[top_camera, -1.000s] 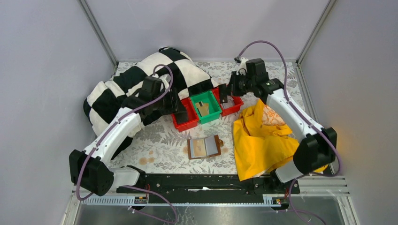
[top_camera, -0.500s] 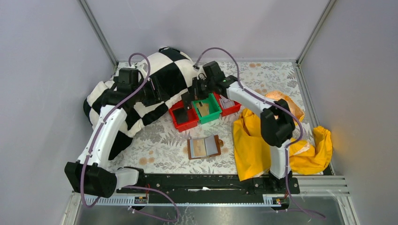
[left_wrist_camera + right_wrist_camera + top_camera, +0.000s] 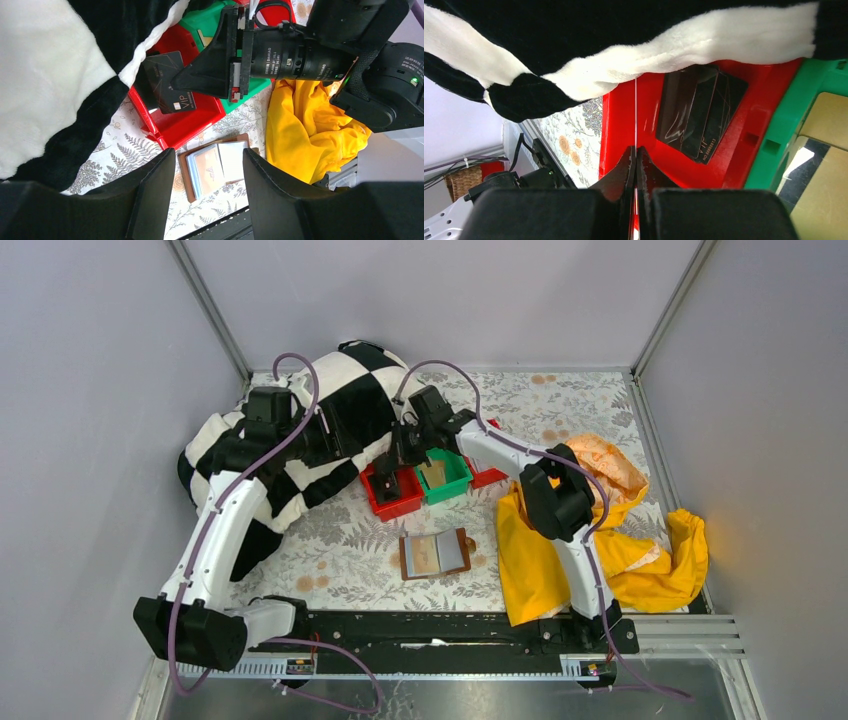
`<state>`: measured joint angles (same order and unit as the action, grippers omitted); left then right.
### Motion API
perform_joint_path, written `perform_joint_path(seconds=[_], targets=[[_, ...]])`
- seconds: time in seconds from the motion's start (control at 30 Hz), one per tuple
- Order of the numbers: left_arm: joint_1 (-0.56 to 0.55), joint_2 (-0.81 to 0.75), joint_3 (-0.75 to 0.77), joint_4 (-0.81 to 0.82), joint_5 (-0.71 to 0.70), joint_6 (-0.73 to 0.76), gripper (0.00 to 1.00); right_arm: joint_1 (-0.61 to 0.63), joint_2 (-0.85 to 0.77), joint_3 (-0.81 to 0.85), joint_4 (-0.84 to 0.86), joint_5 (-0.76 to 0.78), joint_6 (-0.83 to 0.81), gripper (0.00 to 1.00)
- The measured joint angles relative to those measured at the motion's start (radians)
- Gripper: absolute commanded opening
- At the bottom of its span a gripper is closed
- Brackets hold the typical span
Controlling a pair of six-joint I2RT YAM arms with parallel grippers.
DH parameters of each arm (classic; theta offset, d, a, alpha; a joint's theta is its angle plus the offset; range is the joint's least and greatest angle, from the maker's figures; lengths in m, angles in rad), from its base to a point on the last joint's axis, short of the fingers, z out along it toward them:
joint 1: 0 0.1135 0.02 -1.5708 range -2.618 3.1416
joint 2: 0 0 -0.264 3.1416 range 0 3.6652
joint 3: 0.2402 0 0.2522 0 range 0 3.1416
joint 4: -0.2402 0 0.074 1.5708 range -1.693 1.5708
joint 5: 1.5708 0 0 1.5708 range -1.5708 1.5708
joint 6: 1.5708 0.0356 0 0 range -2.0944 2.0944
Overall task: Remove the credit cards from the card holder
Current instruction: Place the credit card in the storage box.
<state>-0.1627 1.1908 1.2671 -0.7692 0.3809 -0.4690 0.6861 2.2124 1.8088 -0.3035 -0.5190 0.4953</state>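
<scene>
Open wallet (image 3: 436, 554) with cards (image 3: 424, 554) inside, right gripper (image 3: 636, 150) pinched tight over red bin (image 3: 764, 120) (black card (image 3: 700, 117) lying in it), left gripper (image 3: 207, 156) half open, empty

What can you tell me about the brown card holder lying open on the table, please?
The card holder is a small brown, leather-looking wallet lying open and flat like a book on the floral tablecloth, just in front of the red bin and green bin. A brown border frames both halves: the left shows a tan card, the right looks pale grey, card or lining I cannot tell. Only the cloth touches it.
</scene>
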Motion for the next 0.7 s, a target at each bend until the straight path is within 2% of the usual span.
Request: perform_joint_path(seconds=[0.03, 0.07, 0.13, 0.2, 0.27, 0.5, 0.6, 0.7], targets=[[0.000, 0.000, -0.001, 0.000, 0.003, 0.002, 0.57, 0.002, 0.003, 0.000, 0.000, 0.000, 0.002, 0.04], [0.000, 0.000, -0.002, 0.000, 0.006, 0.002, 0.57, 0.005, 0.006, 0.000, 0.003, -0.002, 0.003, 0.13], [0.000, -0.002, -0.008, 0.003, 0.010, 0.003, 0.57, 0.007, 0.013, 0.000, 0.005, -0.006, 0.007, 0.42], [0.000, -0.005, -0.018, 0.004, 0.014, 0.002, 0.58, 0.007, 0.019, 0.000, 0.005, -0.006, 0.014, 0.57], [0.000, -0.008, -0.027, 0.005, 0.023, 0.002, 0.59, 0.007, 0.022, -0.003, 0.004, -0.002, 0.014, 0.61], [0.000, -0.061, -0.116, 0.033, 0.051, -0.007, 0.61, 0.008, -0.024, -0.069, 0.029, 0.030, 0.013, 0.62], [-0.004, -0.091, -0.151, 0.043, 0.062, -0.011, 0.67, 0.008, -0.099, -0.144, 0.034, 0.074, 0.003, 0.63], [-0.056, -0.109, -0.170, 0.050, 0.040, -0.010, 0.68, 0.008, -0.228, -0.266, 0.061, 0.137, -0.003, 0.62]])
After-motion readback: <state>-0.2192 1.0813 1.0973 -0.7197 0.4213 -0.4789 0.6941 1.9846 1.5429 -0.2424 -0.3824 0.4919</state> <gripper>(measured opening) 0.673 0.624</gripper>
